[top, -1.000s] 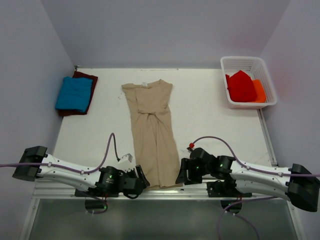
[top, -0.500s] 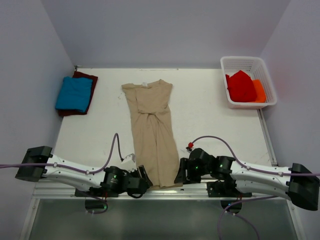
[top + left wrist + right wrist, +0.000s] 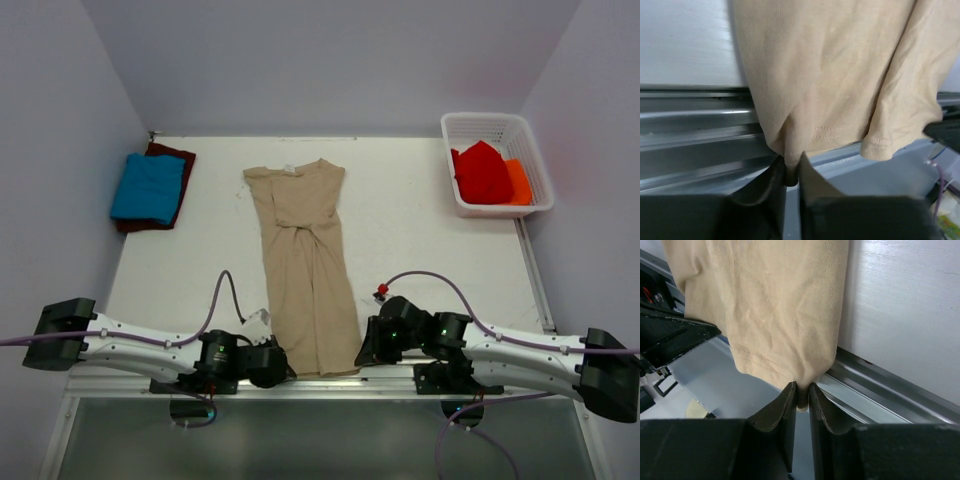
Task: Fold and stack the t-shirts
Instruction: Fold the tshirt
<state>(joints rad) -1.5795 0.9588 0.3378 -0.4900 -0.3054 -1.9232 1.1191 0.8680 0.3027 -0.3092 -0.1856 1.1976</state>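
Compared with one second earlier, the jaws of both grippers are standing much narrower, and the left gripper is sitting a little closer to the near edge of the table. The tan t-shirt is lying in the same place as before.

The tan t-shirt is stretching lengthwise down the middle of the table, with the collar at the far side and the hem hanging slightly over the near edge. The sides are folded inward, so it is looking long and narrow.

In the left wrist view, the left gripper is pinching the left corner of the hem of the tan t-shirt between its fingers, above the metal rail. In the right wrist view, the right gripper is pinching the right corner of the hem in the same way, and the cloth is bunching a little just above the fingertips.

At the far left of the table, the blue t-shirt is lying folded on top of the maroon t-shirt. At the far right, a white basket is holding a red cloth and an orange cloth.
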